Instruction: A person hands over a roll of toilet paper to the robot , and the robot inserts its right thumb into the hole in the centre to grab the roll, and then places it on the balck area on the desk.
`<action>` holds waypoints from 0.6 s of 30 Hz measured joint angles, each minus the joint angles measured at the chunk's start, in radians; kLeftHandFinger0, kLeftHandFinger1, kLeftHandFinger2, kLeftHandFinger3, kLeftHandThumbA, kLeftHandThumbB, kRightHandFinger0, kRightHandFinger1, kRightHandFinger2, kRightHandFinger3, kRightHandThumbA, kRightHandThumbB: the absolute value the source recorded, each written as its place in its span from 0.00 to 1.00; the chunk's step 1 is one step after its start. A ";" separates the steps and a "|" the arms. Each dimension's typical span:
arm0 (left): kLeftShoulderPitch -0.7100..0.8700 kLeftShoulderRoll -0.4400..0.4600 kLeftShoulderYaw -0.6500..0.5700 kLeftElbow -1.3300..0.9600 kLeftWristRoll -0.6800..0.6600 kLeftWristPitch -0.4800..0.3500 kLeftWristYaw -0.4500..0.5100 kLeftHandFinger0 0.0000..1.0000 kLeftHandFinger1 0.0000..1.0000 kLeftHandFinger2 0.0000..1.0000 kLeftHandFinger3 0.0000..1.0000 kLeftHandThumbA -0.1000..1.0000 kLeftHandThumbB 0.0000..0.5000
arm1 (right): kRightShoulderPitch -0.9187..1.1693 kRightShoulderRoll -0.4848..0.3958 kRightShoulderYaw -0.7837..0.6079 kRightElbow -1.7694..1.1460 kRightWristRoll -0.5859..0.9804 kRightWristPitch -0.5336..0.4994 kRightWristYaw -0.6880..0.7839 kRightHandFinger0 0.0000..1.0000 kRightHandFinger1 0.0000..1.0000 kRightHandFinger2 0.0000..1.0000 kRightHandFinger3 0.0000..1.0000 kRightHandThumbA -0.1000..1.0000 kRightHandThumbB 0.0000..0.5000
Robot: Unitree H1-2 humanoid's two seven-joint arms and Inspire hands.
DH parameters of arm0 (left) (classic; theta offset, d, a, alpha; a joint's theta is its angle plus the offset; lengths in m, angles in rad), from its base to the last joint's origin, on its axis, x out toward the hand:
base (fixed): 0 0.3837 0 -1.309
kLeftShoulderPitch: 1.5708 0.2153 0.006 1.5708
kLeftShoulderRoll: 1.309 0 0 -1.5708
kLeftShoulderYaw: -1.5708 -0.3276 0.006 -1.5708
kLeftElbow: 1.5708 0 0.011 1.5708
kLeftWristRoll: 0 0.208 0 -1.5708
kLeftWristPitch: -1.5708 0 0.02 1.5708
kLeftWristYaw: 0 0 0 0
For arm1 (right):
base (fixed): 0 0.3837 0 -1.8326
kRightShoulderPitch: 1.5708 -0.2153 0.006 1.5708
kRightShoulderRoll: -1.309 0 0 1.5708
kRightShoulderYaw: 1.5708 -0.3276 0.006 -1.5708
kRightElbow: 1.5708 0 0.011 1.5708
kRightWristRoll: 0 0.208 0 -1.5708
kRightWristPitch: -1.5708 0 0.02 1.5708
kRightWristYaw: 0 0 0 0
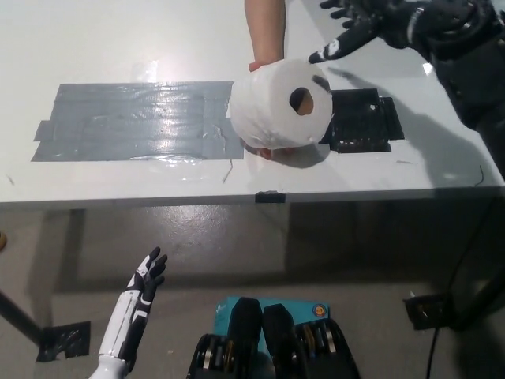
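Observation:
A person's hand (267,55) reaches in from the top and holds a white toilet paper roll (278,106) over the desk, its brown centre hole (301,99) facing up toward me. My black right hand (364,24) hovers open at the upper right, fingers spread, with one fingertip just above the roll's top right edge. The black area (361,120) lies on the desk right of the roll, partly hidden by it. My white left hand (142,292) hangs open below the desk edge at the lower left.
A wide patch of grey tape (134,120) covers the white desk (118,35) left of the roll. The desk's front edge (252,197) runs across the middle, with dark floor below it.

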 measured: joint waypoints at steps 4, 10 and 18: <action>0.000 0.001 0.000 0.000 0.002 -0.007 0.000 1.00 1.00 1.00 1.00 0.99 0.38 | -0.012 0.023 0.000 0.031 -0.024 -0.019 -0.001 1.00 1.00 1.00 1.00 0.97 0.99; -0.001 0.002 -0.001 0.000 0.002 -0.011 0.000 1.00 1.00 1.00 1.00 0.99 0.38 | -0.014 0.030 0.010 0.068 -0.065 -0.039 -0.002 1.00 1.00 1.00 1.00 0.99 1.00; -0.005 0.003 -0.004 0.000 0.003 -0.011 0.000 1.00 1.00 1.00 1.00 0.99 0.37 | -0.014 0.030 0.006 0.090 -0.094 -0.062 -0.001 1.00 1.00 1.00 1.00 0.92 0.97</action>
